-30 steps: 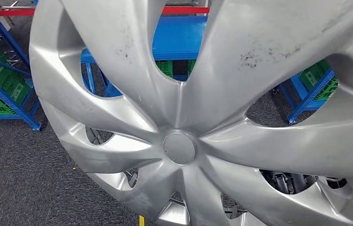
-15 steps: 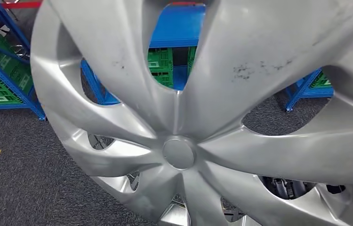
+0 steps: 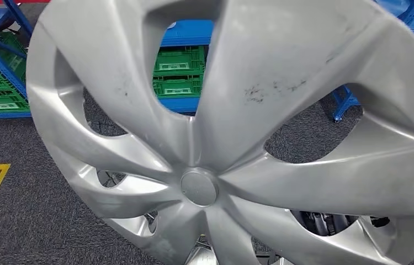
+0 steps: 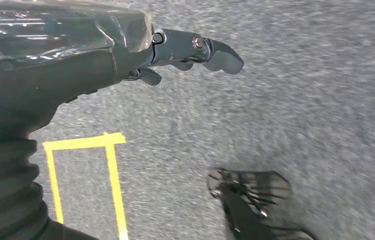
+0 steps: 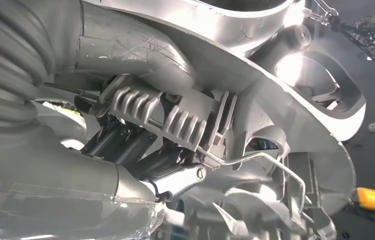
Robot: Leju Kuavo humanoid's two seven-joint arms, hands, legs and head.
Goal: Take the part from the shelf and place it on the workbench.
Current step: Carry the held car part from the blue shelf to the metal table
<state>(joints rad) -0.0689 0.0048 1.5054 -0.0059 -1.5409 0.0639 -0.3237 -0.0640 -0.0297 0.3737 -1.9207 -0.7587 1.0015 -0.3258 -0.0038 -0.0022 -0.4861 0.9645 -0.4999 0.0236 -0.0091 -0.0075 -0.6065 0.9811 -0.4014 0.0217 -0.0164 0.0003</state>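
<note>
My right robot hand (image 5: 140, 150) grips the silver hubcap (image 3: 221, 138) from behind at its rim, my fingers (image 5: 125, 142) curled in among the ribbed clips on its back. The hubcap stands tilted close before my head, covering the middle and right of the frame. Behind it, upper left, blue shelves (image 3: 6, 72) hold green crates (image 3: 178, 72). My left robot hand (image 4: 185, 50) hangs over grey carpet (image 4: 300, 100), fingers loosely apart, holding nothing.
</note>
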